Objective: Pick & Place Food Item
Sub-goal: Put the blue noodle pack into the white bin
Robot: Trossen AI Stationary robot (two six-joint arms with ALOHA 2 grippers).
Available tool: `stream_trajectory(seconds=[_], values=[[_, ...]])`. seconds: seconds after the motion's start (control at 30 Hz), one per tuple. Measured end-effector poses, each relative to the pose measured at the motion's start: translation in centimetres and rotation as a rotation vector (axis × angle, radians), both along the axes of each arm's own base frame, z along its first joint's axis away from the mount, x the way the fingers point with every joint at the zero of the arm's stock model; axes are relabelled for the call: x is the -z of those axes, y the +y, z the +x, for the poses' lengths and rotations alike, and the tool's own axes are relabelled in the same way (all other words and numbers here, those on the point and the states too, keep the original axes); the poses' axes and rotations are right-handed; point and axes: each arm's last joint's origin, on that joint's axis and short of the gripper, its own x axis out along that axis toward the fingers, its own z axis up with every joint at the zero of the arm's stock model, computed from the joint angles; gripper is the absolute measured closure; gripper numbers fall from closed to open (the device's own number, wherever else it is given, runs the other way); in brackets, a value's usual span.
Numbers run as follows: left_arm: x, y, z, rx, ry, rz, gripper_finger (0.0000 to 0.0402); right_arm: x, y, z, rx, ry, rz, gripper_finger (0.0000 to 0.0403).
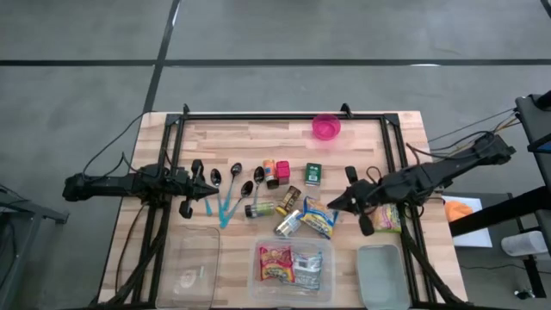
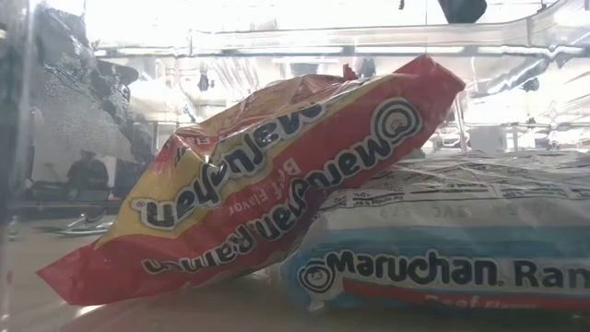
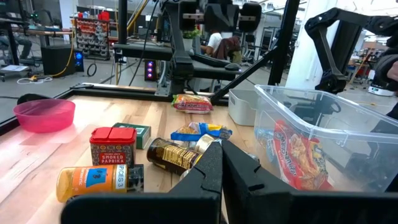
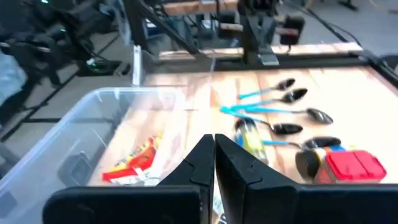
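Note:
A clear plastic bin (image 1: 256,277) stands at the table's near edge. Inside it, a red ramen packet (image 1: 275,261) leans tilted on a blue-and-white ramen packet (image 1: 308,269); the low view shows the red packet (image 2: 258,184) lying across the blue-and-white one (image 2: 442,249). A yellow-and-blue packet (image 1: 318,219) lies on the table just beyond the bin. My right gripper (image 1: 331,205) hovers shut and empty beside it, raised above the table. My left gripper (image 1: 213,186) rests shut and level at the left, near the spoons.
Several spoons (image 1: 225,185), spice tins and jars (image 1: 277,172), a dark can (image 1: 287,199) and a green box (image 1: 313,174) crowd the table's middle. A pink bowl (image 1: 325,127) is at the far edge. A clear lid (image 1: 194,267) and a grey-green open bin flank the clear bin. Another packet (image 1: 387,218) lies under the right arm.

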Motion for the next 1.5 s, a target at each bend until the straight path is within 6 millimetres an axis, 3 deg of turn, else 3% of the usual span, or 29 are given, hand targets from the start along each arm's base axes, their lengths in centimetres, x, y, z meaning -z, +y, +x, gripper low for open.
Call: stream_trajectory(seconds=[0.23, 0.53, 0.67, 0.83, 1.13, 1.5], values=[[0.0, 0.0, 0.0, 0.000, 0.000, 0.000, 0.0401, 1.5, 0.4, 1.4, 0.060, 0.069, 0.000, 0.0372], [0.0, 0.0, 0.0, 0.000, 0.000, 0.000, 0.0401, 4.8, 1.2, 3.8, 0.055, 0.207, -0.097, 0.0204], [0.0, 0.0, 0.0, 0.000, 0.000, 0.000, 0.0401, 6.1, 1.2, 4.6, 0.045, 0.257, -0.155, 0.0159], [0.0, 0.0, 0.0, 0.000, 0.000, 0.000, 0.0401, 7.3, 0.4, 5.5, -0.040, 0.305, -0.202, 0.0150], [0.0, 0.0, 0.0, 0.000, 0.001, 0.000, 0.0401, 7.7, -2.6, 6.6, -0.154, 0.324, -0.139, 0.0150], [0.0, 0.0, 0.0, 0.000, 0.000, 0.000, 0.0401, 11.3, -2.4, 8.6, -0.200, 0.402, -0.153, 0.0150]])
